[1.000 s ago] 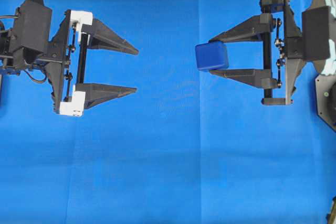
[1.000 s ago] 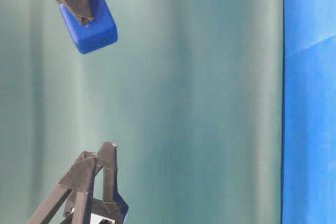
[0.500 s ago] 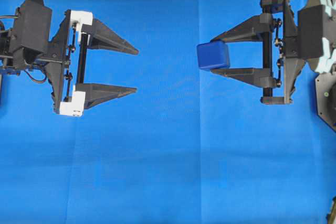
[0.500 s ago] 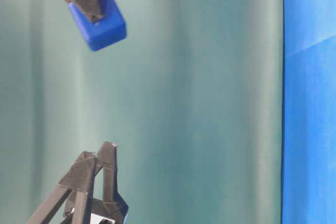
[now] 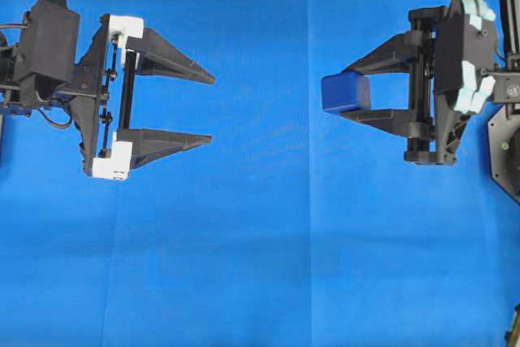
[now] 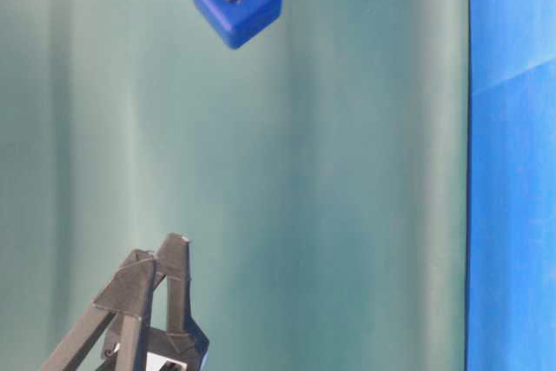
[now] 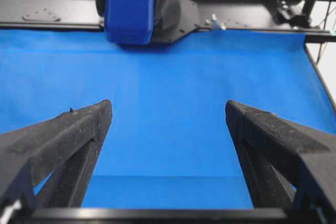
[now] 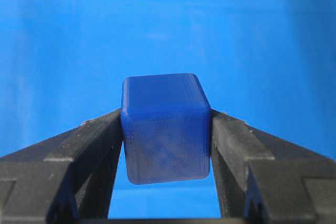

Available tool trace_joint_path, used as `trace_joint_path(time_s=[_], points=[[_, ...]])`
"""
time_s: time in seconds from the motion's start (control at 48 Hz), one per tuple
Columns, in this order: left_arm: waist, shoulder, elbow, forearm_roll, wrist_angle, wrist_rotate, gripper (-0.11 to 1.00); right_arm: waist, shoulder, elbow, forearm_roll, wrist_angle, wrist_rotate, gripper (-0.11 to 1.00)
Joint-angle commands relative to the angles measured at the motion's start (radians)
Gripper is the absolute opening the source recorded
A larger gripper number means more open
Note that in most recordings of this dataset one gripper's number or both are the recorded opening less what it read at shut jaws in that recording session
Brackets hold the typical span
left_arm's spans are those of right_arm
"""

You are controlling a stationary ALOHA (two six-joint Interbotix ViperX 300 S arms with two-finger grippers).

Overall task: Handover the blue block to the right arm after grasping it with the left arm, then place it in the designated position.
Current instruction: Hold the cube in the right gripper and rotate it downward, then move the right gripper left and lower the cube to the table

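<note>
**Block drawn back toward the right edge**

The right gripper (image 5: pixel 351 93) has tipped and pulled rightward since a second ago, carrying the blue block (image 5: pixel 345 93) with it; its jaws clamp the cube by two opposite faces, above the blue cloth (image 5: pixel 260 241). The left gripper (image 5: pixel 207 109) has not moved, jaws spread wide and holding nothing. A broad stretch of bare cloth separates the two grippers.
</note>
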Motion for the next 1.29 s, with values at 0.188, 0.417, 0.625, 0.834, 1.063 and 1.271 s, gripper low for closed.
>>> trace_joint_path(time_s=[0.188,0.417,0.625,0.834,1.063,1.271], points=[[0.002,-0.012,-0.025,0.002,-0.011,0.005,0.93,0.003,-0.006,-0.009,0.003,0.006,0.000,0.35],[0.002,-0.014,-0.025,0.002,-0.011,0.006,0.93,0.003,-0.006,-0.009,0.003,0.008,0.000,0.35],[0.002,-0.014,-0.025,0.002,-0.008,0.006,0.93,0.003,-0.006,-0.009,0.003,0.009,0.000,0.35],[0.002,-0.014,-0.025,0.002,-0.008,0.006,0.93,0.002,-0.006,-0.009,0.003,0.006,0.000,0.35],[0.002,-0.014,-0.026,0.002,-0.008,0.006,0.93,0.003,0.046,-0.008,0.003,-0.031,0.000,0.35],[0.002,-0.014,-0.026,0.002,-0.008,0.006,0.93,0.000,0.169,-0.006,0.005,-0.137,0.002,0.35]])
